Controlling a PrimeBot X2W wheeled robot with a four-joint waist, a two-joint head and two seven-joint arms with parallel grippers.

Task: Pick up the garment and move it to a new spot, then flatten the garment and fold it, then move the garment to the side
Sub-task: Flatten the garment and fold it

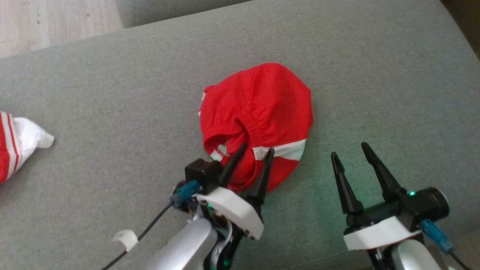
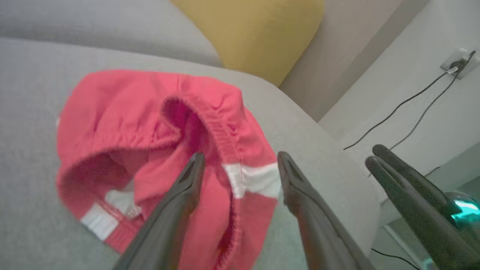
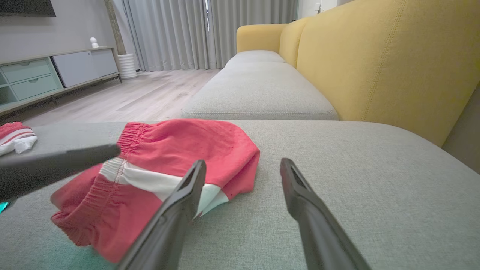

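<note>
Head view: red white-striped garment (image 1: 258, 108), round heap, middle of sofa cushion (image 1: 112, 93), waistband toward near edge; left gripper (image 1: 257, 147), right gripper (image 1: 348, 149) wide, empty.

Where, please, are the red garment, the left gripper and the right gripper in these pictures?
red garment (image 1: 262, 97): head view, on its upper red panel.
left gripper (image 1: 257, 147): head view, midway between its open fingertips.
right gripper (image 1: 348, 149): head view, midway between its open fingertips.

I count one red garment (image 1: 258, 108) on the grey cushion (image 1: 112, 93), left tool (image 1: 257, 147) spread over its near edge, right tool (image 1: 348, 149) spread alongside, striped cloth (image 1: 15, 146) far left.
</note>
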